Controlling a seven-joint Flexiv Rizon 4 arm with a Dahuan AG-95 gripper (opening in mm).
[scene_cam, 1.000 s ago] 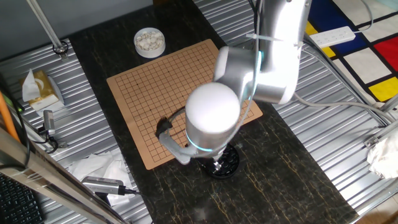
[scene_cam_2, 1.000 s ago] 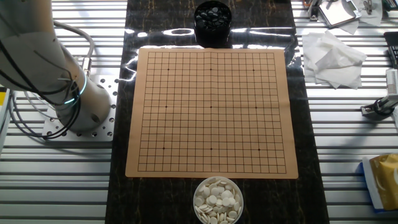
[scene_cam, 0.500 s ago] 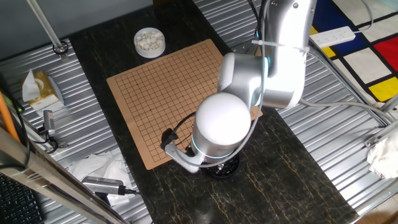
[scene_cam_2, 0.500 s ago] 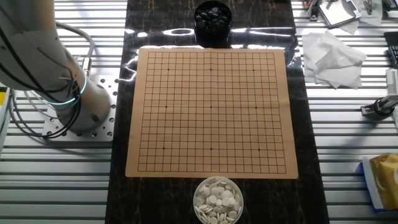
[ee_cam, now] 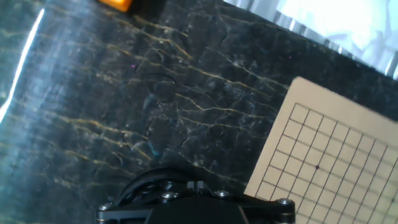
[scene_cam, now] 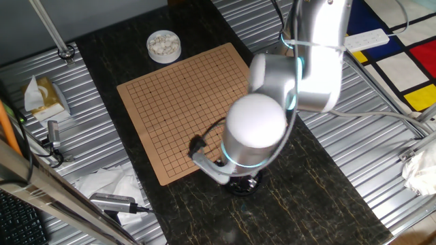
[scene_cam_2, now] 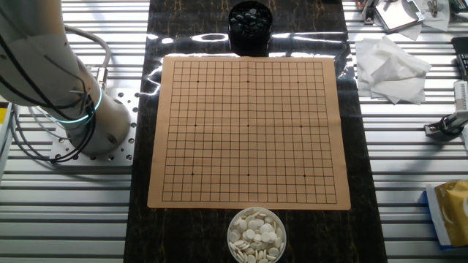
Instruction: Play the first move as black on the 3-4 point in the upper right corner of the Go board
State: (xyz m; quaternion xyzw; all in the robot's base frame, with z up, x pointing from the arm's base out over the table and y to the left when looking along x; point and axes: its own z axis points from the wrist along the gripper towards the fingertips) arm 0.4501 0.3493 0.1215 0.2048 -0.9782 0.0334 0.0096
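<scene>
While the arm (scene_cam: 272, 102) leans over the near edge of the board (scene_cam: 177, 102) in one fixed view, its big rounded joint hides the pincer, so whether the jaws stand wide or narrow cannot be told. At 9 o'clock in that view a tissue box (scene_cam: 42, 95) sits on the ribbed metal, at 11 o'clock the white bowl (scene_cam: 163, 45) rests on the dark tabletop (scene_cam: 109, 61) just off the middle of the board's far edge, and at 6 o'clock the black bowl (scene_cam: 244, 184) shows only as a dark rim beneath the arm's wrist. From the other fixed view, going left to right, the arm's base (scene_cam_2: 88, 124) stands at 9 o'clock beside the board (scene_cam_2: 248, 131), which carries no stones; the bowl of black stones (scene_cam_2: 250, 25) sits at 12 o'clock touching or just off the board's far edge, and the bowl of white stones (scene_cam_2: 256, 234) at 6 o'clock just off the near edge. Crumpled white paper (scene_cam_2: 391, 69) lies at 2 o'clock, well apart from the board. No single black stone can be made out away from its bowl, and the 3-4 point (scene_cam_2: 214, 164), an unmarked crossing one step from a star dot, is bare. Through the hand view, marbled tabletop (ee_cam: 124, 93) fills the left and centre, a dark part of the hand (ee_cam: 199, 205) shows at 6 o'clock, and a corner of the board (ee_cam: 336, 162) with one star dot lies at 4 o'clock; the fingertips do not show.
</scene>
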